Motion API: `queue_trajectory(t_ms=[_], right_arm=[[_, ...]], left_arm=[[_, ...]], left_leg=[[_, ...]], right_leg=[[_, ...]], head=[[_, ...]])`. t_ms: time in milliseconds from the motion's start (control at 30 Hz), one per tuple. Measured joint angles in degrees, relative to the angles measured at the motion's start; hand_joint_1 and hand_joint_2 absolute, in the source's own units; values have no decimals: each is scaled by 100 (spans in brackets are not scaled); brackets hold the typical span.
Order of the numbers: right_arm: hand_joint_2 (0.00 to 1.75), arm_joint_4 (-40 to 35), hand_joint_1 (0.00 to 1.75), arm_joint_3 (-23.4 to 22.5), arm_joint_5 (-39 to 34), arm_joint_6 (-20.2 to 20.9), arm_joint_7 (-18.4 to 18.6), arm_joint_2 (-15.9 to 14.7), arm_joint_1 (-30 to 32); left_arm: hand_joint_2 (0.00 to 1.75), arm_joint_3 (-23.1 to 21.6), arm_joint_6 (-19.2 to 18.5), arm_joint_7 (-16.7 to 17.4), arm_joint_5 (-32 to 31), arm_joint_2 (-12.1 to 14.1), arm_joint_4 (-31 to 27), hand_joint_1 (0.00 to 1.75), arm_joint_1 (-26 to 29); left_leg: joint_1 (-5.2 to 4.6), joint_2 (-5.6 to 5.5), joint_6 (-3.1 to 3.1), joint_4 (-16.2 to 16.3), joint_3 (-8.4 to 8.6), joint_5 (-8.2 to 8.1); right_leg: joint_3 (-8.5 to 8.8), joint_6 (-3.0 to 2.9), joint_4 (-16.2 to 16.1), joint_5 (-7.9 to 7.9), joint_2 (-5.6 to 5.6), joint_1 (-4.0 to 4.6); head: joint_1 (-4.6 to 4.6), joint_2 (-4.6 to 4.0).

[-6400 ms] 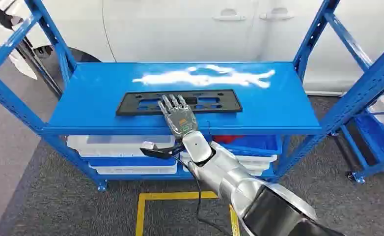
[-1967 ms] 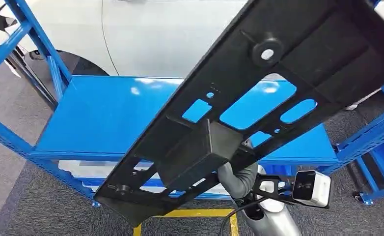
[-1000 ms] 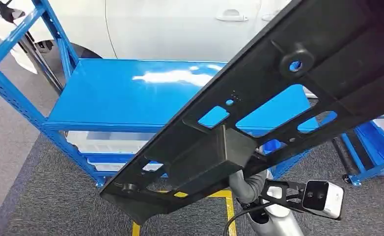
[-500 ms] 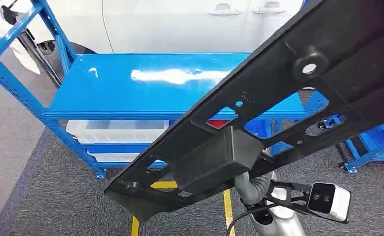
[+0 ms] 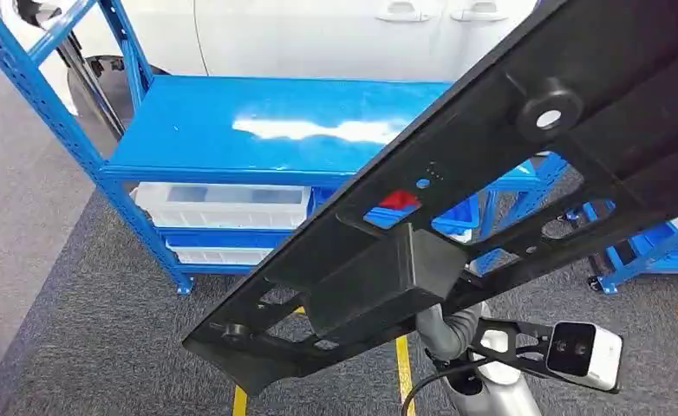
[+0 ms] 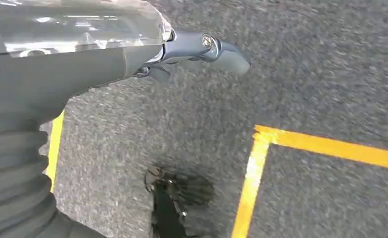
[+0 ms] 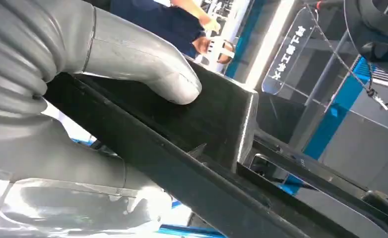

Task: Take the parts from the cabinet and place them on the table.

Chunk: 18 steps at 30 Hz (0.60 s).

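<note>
Right hand (image 7: 107, 64) grips black panel (image 5: 457, 217), raised aslant before blue cabinet (image 5: 257, 130); left hand (image 6: 202, 49) hangs, state unclear.

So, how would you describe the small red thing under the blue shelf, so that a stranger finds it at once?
Start at the blue rack before the white car. Below its glossy top shelf stand white bins on the left and a blue bin on the right. The red thing sits by that blue bin, the sole red item there.
</note>
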Motion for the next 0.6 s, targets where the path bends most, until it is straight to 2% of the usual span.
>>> queue_trajectory(t_ms=[33, 67, 100, 133, 167, 200, 233, 300, 333, 367, 400, 433, 500, 533, 567, 600], right_arm=[[175, 2, 175, 0, -2, 0, 11, 0, 0], [175, 2, 175, 0, -9, 0, 20, 0, 0], [175, 2, 175, 0, -15, 0, 35, 0, -2], [175, 0, 175, 0, -20, 0, 46, 0, -6], [175, 0, 175, 0, -22, 0, 53, 2, -18], [175, -9, 175, 0, -26, 0, 64, 2, -37], [175, -24, 175, -2, -31, 0, 70, 2, -38], [175, -33, 175, -11, -46, 2, 74, 2, -56], [175, -33, 175, -11, -50, 4, 79, 2, -60], [175, -37, 175, -11, -55, 4, 81, 9, -62], [175, -41, 175, -11, -55, 7, 83, 20, -67], [175, -46, 175, -13, -57, 7, 83, 31, -66], [175, -46, 175, -13, -55, 9, 74, 31, -39], [175, -44, 175, -17, -50, 11, 55, 31, -8], [175, -44, 175, -22, -39, 31, 31, 31, 30], [175, -44, 175, -28, 4, 77, -9, 31, 49]], left_arm=[[175, 2, 15, 4, 5, 0, 0, 0, 2], [175, 2, 26, 11, 7, 0, 0, 0, 5], [175, 2, 39, 20, 9, -2, 0, 0, 6], [175, 4, 46, 24, 9, -2, 0, 0, 7], [175, 4, 48, 37, 11, -2, 0, 0, 5], [175, 4, 48, 39, 13, -18, 0, 0, 6], [175, 4, 48, 44, 15, -18, 0, 0, 3], [175, 4, 55, 46, 15, -18, 0, 0, 2], [175, 4, 63, 46, 15, -18, 0, 0, 0], [175, 4, 70, 48, 15, -11, 0, 0, 0], [175, 4, 72, 50, 15, -13, 0, 0, 3], [175, 4, 72, 55, 13, -15, 0, 0, 5], [175, 4, 79, 70, 18, -13, 0, 0, 7], [175, 4, 81, 72, 18, -13, 0, 0, 13], [175, 7, 81, 72, 24, -13, 0, 0, 19], [175, 7, 85, 74, 33, -11, 0, 0, 22]], left_leg=[[-3, 1, -6, 7, -68, 47], [-5, 1, -14, 16, -125, 89], [-6, 1, -24, 26, -176, 120], [-7, -2, -38, 40, -206, 139], [-10, -4, -54, 58, -220, 154], [-22, -4, -76, 68, -238, 170], [-22, -2, -113, 64, -240, 198], [-13, 1, -170, 58, -242, 234], [-25, 1, -207, 43, -242, 256], [-19, -6, -234, 101, -282, 210], [-19, -14, -260, 273, -358, 26], [-5, -16, -279, 662, -520, -244], [16, -15, -326, 1573, -884, -675], [19, -15, -343, 1871, -990, -740], [29, -15, -356, 1849, -950, -646], [41, -16, -361, 1557, -769, -444]], right_leg=[[-30, 5, 240, 7, -1, 0], [58, 3, 218, 136, -1, 0], [298, -10, -72, 322, -1, 2], [681, -38, -608, 499, -1, 5], [1122, -92, -1268, 609, 0, 18], [1321, -135, -1618, 443, -2, 42], [1303, -148, -1603, 518, -13, 66], [1276, -206, -1629, 515, -4, 83], [1267, -252, -1670, 550, -4, 65], [1282, -292, -1723, 614, -31, 9], [1259, -328, -1731, 637, -27, 9], [1223, -356, -1727, 656, -35, 10], [1166, -358, -1714, 687, -24, 22], [1137, -341, -1696, 700, 8, 21], [1117, -334, -1677, 704, 20, 16], [1100, -329, -1651, 705, 50, 10]], head=[[0, 0], [0, 0], [0, 0], [0, 0], [0, 0], [0, 0], [-2, 0], [0, 0], [0, 0], [0, 0], [0, 0], [0, 0], [0, 0], [0, 0], [0, 0], [-2, -2]])
